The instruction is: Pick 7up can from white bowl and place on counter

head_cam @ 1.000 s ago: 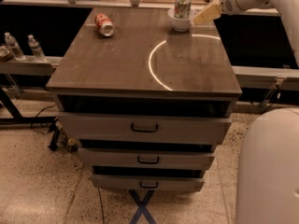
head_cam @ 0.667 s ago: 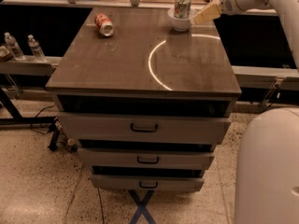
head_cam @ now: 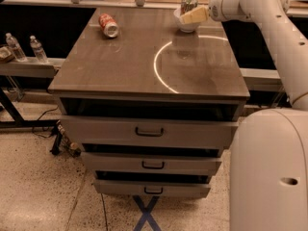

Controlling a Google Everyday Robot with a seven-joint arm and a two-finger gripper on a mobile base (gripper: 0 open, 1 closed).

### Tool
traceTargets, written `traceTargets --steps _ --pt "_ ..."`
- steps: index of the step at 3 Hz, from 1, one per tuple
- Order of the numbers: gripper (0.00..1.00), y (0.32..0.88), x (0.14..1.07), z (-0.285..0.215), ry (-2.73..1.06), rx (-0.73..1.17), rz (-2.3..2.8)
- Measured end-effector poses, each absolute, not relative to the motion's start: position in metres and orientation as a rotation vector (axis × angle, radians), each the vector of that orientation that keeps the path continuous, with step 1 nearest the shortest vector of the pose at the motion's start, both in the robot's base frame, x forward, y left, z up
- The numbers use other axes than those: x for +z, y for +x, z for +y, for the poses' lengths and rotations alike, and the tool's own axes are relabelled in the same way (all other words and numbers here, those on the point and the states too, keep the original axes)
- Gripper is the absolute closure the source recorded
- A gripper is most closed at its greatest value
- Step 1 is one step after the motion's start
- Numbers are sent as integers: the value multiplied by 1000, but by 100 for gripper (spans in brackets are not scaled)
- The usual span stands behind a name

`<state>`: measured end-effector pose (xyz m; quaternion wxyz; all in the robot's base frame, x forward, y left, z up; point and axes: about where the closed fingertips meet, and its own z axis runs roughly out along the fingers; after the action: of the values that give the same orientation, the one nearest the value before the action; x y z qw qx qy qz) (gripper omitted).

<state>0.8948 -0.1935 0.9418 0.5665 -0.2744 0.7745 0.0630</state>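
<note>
**A:** Where is the 7up can [head_cam: 188, 3]?

**B:** Standing up in the white bowl [head_cam: 185, 28], at the back of the surface [head_cam: 130, 66]. The claw [head_cam: 187, 18] is right beside the bowl. I can't tell if it is open or closed.

**A:** What could go wrong?

**B:** The claw might bump the bowl and tip the can over.

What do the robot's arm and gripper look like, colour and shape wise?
The arm is smooth glossy white, made of thick rounded tubular segments with ball-like joints; no cables show. The gripper, beside the small round white bowl at the far edge of the glossy grey-brown counter, is a pale cream wedge.
</note>
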Motion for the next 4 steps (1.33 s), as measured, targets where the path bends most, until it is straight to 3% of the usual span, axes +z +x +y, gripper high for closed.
traceTargets --steps 3,4 --pt "0 959 928 -157 -534 172 1750" --pt "17 974 929 -161 -496 141 1726"
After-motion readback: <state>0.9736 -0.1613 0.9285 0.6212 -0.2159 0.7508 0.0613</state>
